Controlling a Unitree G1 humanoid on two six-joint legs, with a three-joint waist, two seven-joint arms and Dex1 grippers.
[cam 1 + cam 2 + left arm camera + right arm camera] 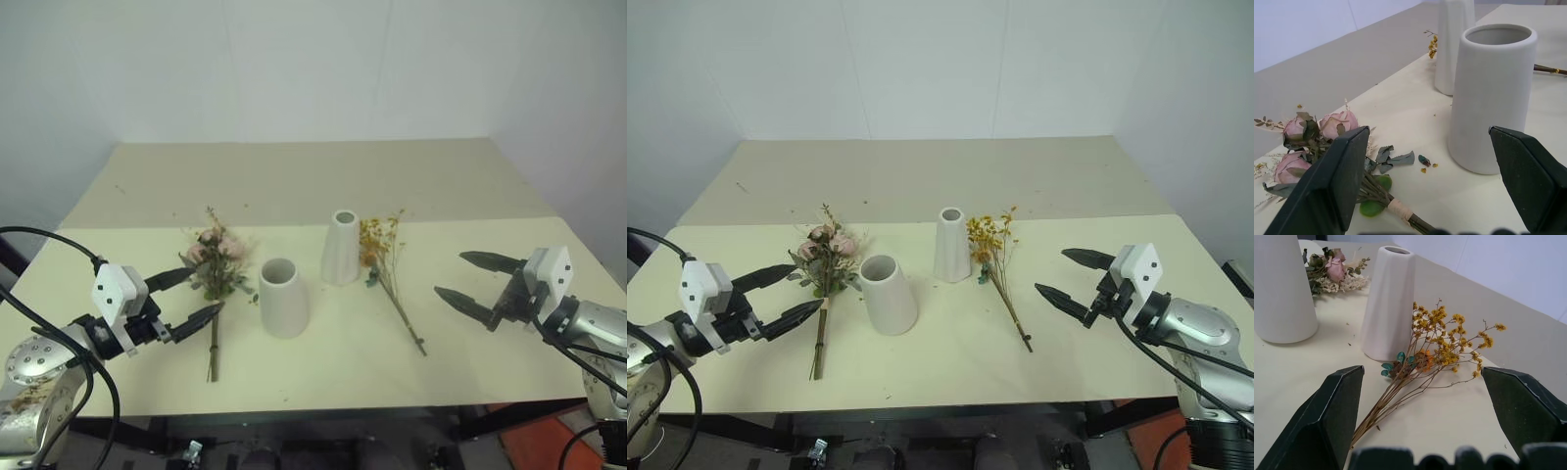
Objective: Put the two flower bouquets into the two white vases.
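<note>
Both claws, left claw (193, 297) lower left and right claw (468, 279) lower right, hang spread wide and empty, so I'd pinch the rose bouquet (217, 266) and yellow bouquet (384, 257), lying on the desk (323, 176) beside the wide vase (283, 298) and slim vase (341, 247), low on their stems.

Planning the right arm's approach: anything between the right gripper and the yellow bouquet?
Nothing: bare cream table lies between the open right gripper and the bouquet of tiny yellow-orange blossoms on thin stems, seen in the right eye view.
</note>
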